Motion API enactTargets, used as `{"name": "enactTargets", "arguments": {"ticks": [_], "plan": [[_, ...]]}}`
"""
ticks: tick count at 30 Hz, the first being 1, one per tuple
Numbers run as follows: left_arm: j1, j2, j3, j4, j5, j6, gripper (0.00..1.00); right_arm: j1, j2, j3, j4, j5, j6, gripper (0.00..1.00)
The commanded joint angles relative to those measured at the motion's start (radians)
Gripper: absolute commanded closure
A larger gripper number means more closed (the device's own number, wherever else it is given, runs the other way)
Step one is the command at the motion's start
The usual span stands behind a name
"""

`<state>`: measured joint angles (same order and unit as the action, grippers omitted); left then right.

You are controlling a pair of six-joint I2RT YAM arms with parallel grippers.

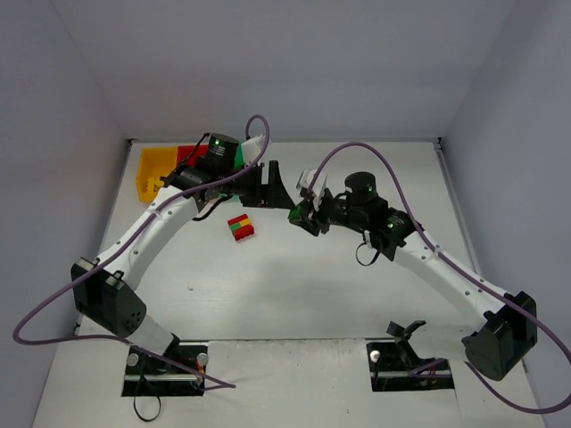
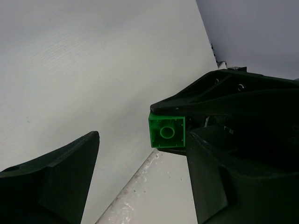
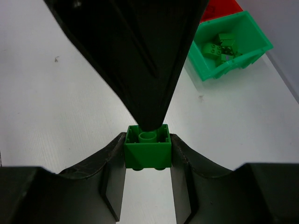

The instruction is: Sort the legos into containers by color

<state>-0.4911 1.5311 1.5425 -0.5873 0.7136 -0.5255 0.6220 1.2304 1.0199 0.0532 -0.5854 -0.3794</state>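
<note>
My right gripper is shut on a green lego brick, held above the table; it also shows in the top view. My left gripper is open, and one of its fingers meets the open underside of that brick. In the top view the left gripper sits just left of the right gripper. A red, green and yellow lego clump lies on the table. The green bin holds several green bricks, with the red bin beside it.
The yellow bin and red bin stand at the back left; the left arm covers most of the green bin. The back wall's foot runs close behind the bins. Purple cables loop over both arms.
</note>
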Motion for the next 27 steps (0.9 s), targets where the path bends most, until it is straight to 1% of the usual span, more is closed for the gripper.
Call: {"name": "enactTargets", "arguments": {"ticks": [1, 9, 15, 18, 19, 21, 22, 24, 25, 26, 27], "plan": [[-0.029, -0.043, 0.004, 0.046, 0.026, -0.025, 0.32, 0.004, -0.003, 0.057, 0.057, -0.045, -0.003, 0.96], [-0.081, -0.028, -0.016, 0.135, 0.049, -0.082, 0.32, 0.010, -0.011, 0.048, 0.057, -0.044, 0.010, 0.95], [-0.110, -0.005, -0.015, 0.136, 0.038, -0.087, 0.32, 0.013, -0.014, 0.046, 0.059, -0.034, 0.019, 0.95], [-0.116, 0.003, -0.018, 0.124, 0.024, -0.085, 0.38, 0.015, -0.011, 0.046, 0.059, -0.027, 0.020, 0.95], [-0.116, 0.006, -0.019, 0.121, 0.014, -0.082, 0.44, 0.015, -0.011, 0.043, 0.059, -0.025, 0.020, 0.95], [-0.116, 0.011, -0.019, 0.106, 0.006, -0.074, 0.50, 0.016, -0.011, 0.042, 0.060, -0.016, 0.022, 0.94], [-0.118, 0.011, -0.019, 0.101, -0.002, -0.073, 0.60, 0.016, -0.009, 0.039, 0.060, -0.014, 0.022, 0.94], [-0.118, 0.014, -0.021, 0.098, -0.005, -0.068, 0.71, 0.016, -0.009, 0.039, 0.065, -0.007, 0.023, 0.92], [-0.118, 0.014, -0.021, 0.096, -0.008, -0.067, 0.84, 0.016, -0.008, 0.037, 0.065, -0.002, 0.023, 0.91], [-0.118, 0.015, -0.019, 0.093, -0.009, -0.064, 0.89, 0.016, -0.008, 0.037, 0.065, 0.002, 0.023, 0.90], [-0.118, 0.015, -0.018, 0.090, -0.011, -0.054, 0.93, 0.016, -0.005, 0.037, 0.065, 0.013, 0.023, 0.89]]}}
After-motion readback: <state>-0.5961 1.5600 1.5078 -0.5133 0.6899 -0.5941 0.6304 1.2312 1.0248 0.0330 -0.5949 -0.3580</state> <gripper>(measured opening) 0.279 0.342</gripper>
